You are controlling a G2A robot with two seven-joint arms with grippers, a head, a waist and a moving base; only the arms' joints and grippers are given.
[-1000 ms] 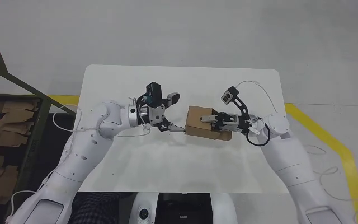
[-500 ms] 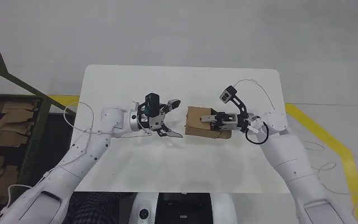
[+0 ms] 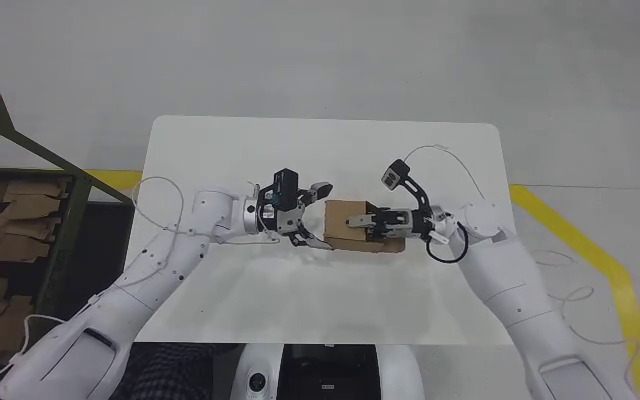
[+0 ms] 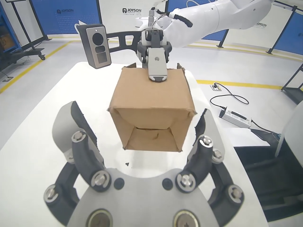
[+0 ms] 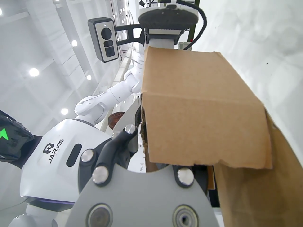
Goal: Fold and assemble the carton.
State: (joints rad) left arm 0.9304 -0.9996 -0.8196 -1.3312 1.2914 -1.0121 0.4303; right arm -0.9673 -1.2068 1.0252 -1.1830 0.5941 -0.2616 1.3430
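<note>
Near the middle of the white table (image 3: 200,150), the right gripper (image 3: 378,217) is clamping the top wall of the brown cardboard carton (image 3: 352,226), its inner finger hidden inside, while the left gripper (image 3: 318,213) is hovering spread wide at the carton's closed end, touching nothing.

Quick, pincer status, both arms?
Left pincer: open, facing the carton's closed end.
Right pincer: closed on the carton's top panel at the far end.
</note>
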